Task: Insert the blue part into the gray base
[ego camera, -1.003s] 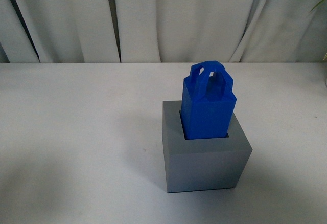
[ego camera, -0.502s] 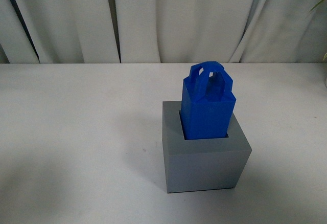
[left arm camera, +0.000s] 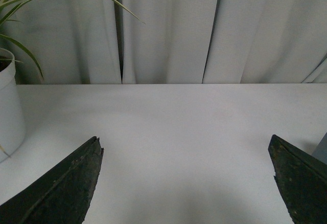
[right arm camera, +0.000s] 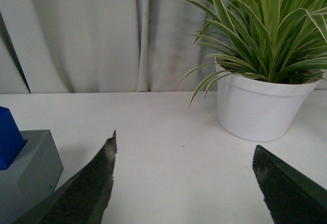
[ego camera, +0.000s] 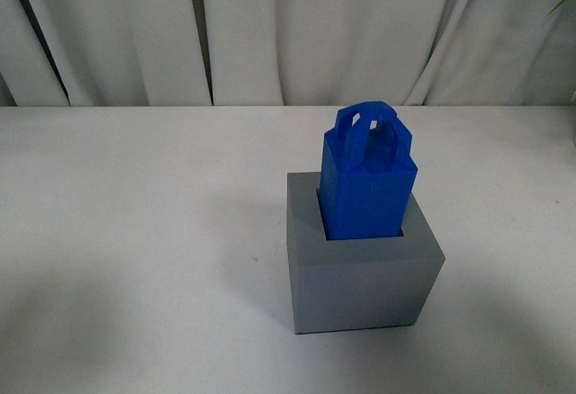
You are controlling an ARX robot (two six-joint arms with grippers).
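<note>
From my seat, the front view puts the gray base (ego camera: pixel 363 273) nearest, on the white worktop (ego camera: pixel 135 232) at about 5 o'clock of the view's middle. The blue part (ego camera: pixel 367 183) stands upright in the base's square recess, its lower end hidden below the rim, so I cannot tell how deep it sits. Its upper body and looped handle rise clear of the base. A thin dark gap shows beside it at 9 o'clock. Neither arm shows in this view. Behind the worktop hangs a pale curtain (ego camera: pixel 315 25), and a sliver of leaf is cut off at the far 2 o'clock corner.

In the left wrist view, the left gripper (left arm camera: pixel 186 178) has its fingers (left arm camera: pixel 71 183) wide apart with only bare worktop between them; just their dark tips show, the rest cut off. A white pot (left arm camera: pixel 9 106) is half out of frame to one side, with a few leaves above it. A gray sliver at the opposite edge is too small to name.

In the right wrist view, the right gripper (right arm camera: pixel 184 183) also has its fingers (right arm camera: pixel 89 188) spread wide, holding nothing. The base (right arm camera: pixel 28 168) and a corner of the blue part (right arm camera: pixel 9 137) are cut by the frame edge just beside one finger; I cannot tell whether they touch. Farther off stands a white pot (right arm camera: pixel 258 106) with a striped plant (right arm camera: pixel 260 24).
</note>
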